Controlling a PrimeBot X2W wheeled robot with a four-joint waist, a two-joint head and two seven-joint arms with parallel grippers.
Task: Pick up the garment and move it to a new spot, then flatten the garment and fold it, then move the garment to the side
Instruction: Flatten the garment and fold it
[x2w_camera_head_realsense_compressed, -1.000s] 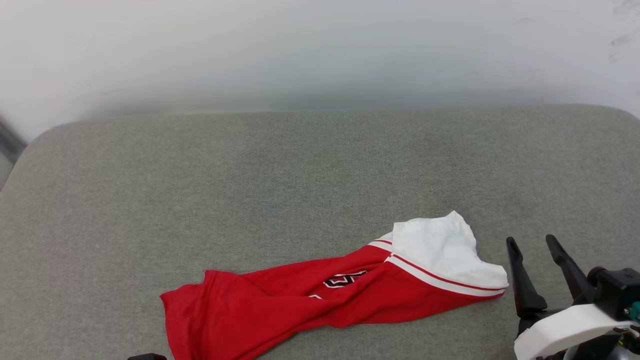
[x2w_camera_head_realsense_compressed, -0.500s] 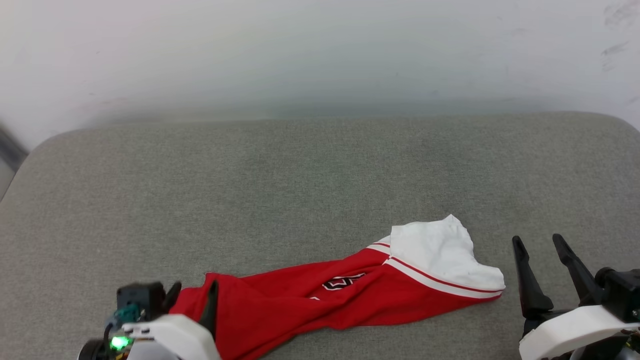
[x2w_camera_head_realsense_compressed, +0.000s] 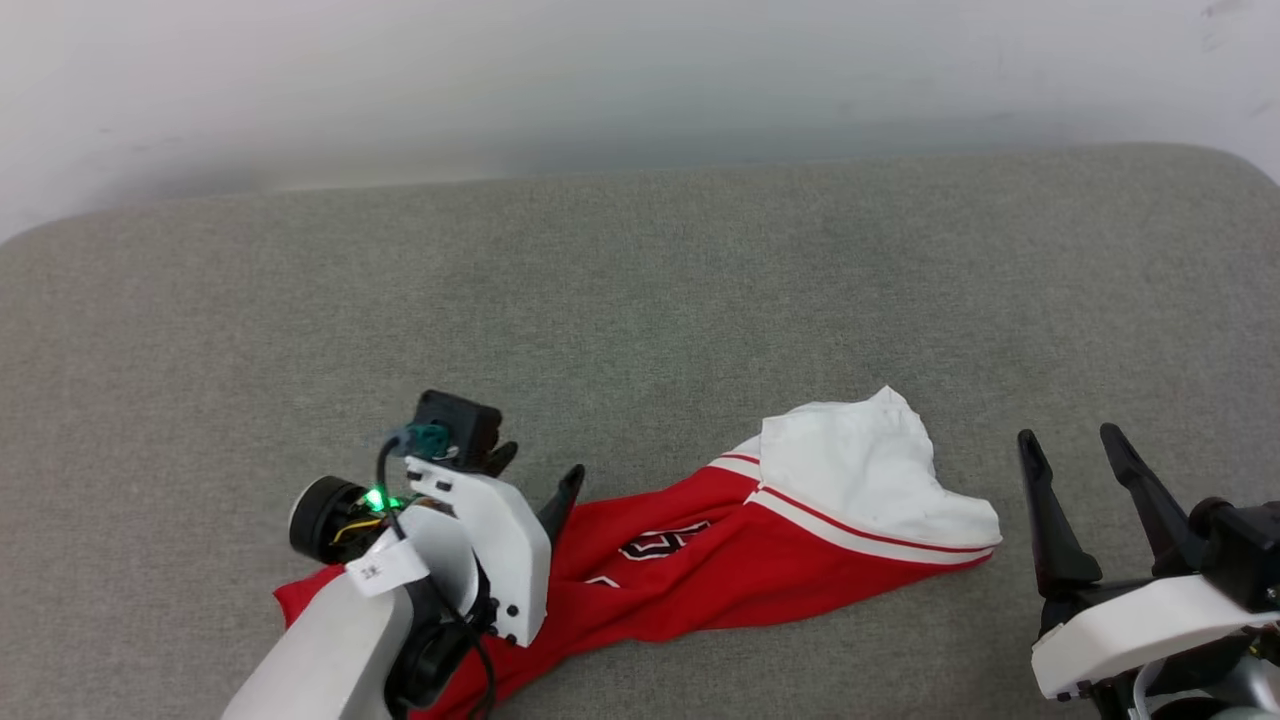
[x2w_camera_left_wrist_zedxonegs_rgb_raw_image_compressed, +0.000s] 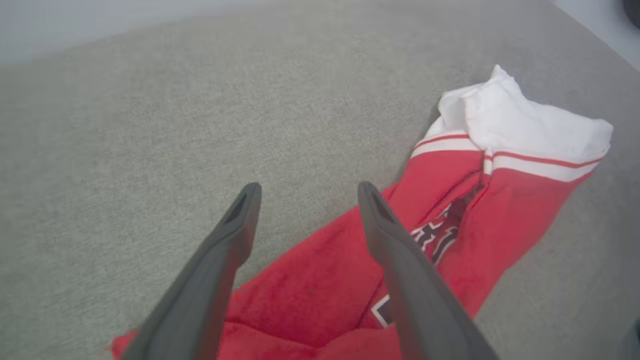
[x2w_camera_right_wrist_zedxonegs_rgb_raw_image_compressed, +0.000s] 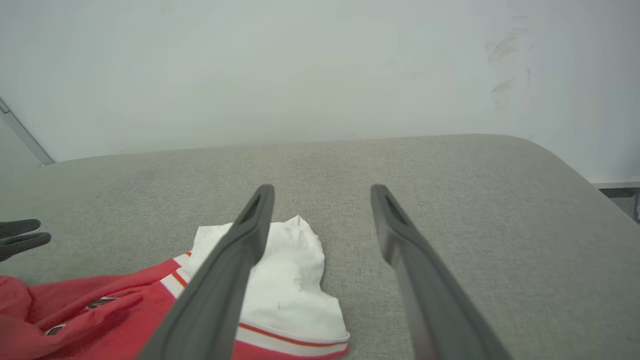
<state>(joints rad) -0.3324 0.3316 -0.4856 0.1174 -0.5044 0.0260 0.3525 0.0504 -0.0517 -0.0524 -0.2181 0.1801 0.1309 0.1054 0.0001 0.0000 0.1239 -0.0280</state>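
Across the grey fabric cushion (x2w_camera_head_realsense_compressed: 640, 300) lies one crumpled red jersey garment (x2w_camera_head_realsense_compressed: 720, 580) with white sleeves. Two grippers: the left gripper (x2w_camera_head_realsense_compressed: 540, 468) angles above its red end, the right gripper (x2w_camera_head_realsense_compressed: 1067, 440) sits beside the sleeve, both spread wide and empty.

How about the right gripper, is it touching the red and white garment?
Apart. The head view shows a strip of bare grey cushion between the garment and the right gripper, whose jaws stand open and empty.
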